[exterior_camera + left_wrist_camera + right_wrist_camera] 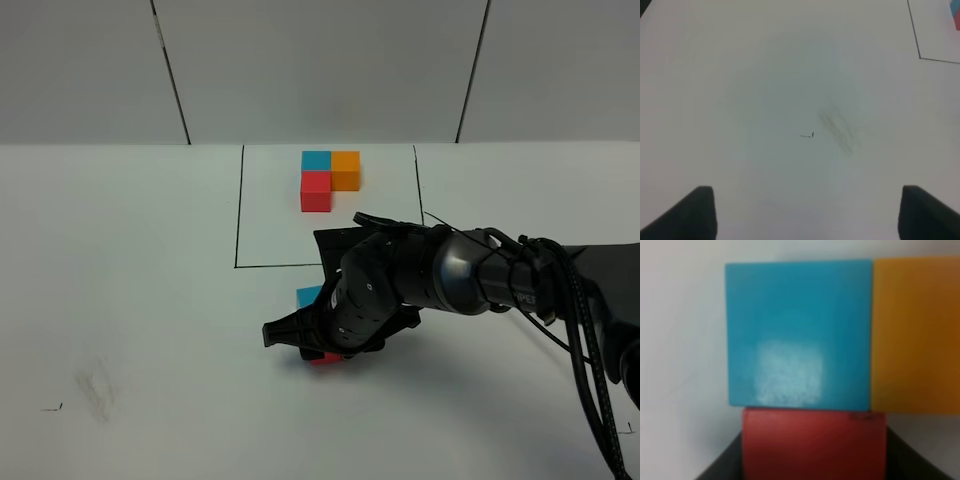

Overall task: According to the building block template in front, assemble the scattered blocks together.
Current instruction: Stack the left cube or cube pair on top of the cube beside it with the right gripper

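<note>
1. Scattered blocks lie on the bench before the building block template [330,177]; the red block [814,445] touches the blue block [799,332], mirroring it.
2. Right gripper [322,350] clamps the red block; left gripper [805,210] gapes empty.

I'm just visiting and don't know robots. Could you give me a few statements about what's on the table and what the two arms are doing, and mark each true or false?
1. The template is an L of blue, orange and red cubes inside the outlined rectangle. True.
2. The right gripper is closed on the red cube. True.
3. The left gripper holds the blue cube. False: it is open and empty over the bare table.
4. The loose orange cube sits far from the blue one. False: they are side by side, touching.
</note>
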Robot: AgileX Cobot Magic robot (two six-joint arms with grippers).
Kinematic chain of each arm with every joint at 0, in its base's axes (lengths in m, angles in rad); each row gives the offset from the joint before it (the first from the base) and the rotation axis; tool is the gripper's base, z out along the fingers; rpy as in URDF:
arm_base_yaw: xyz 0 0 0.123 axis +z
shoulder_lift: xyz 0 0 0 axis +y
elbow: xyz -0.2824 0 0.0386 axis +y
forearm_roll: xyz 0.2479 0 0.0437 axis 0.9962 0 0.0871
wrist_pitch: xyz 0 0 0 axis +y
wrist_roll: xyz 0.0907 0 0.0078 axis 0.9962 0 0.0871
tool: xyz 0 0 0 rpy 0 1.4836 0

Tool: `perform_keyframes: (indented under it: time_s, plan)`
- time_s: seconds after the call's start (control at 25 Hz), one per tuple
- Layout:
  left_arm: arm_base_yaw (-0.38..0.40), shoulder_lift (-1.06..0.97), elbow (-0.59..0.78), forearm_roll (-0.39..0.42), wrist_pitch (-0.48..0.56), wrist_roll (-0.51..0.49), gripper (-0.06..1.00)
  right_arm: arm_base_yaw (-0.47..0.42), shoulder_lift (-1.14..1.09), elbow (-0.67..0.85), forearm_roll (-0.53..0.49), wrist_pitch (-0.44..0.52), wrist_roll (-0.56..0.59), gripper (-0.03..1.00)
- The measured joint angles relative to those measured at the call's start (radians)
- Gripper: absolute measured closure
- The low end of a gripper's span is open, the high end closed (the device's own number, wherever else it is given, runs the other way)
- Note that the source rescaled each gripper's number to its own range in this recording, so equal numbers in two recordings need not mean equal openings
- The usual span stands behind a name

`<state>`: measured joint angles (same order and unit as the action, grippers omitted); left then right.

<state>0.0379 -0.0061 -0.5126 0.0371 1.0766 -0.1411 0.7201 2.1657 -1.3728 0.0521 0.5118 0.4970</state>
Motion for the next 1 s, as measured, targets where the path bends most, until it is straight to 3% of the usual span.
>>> perform_keyframes:
  time_s: [0.28, 0.88, 1.0]
  plan:
    - [0.000, 0.000, 0.000, 0.042, 0.000, 0.000, -0.05, 0.000, 0.008, -0.006, -0.003, 0.010, -0.001, 0.77]
    - [0.000, 0.000, 0.000, 0.051, 0.000, 0.000, -0.05, 0.001, 0.010, -0.011, -0.016, 0.041, -0.051, 0.77]
    - [0.000, 0.000, 0.000, 0.051, 0.000, 0.000, -0.05, 0.001, 0.010, -0.011, -0.014, 0.041, -0.051, 0.67]
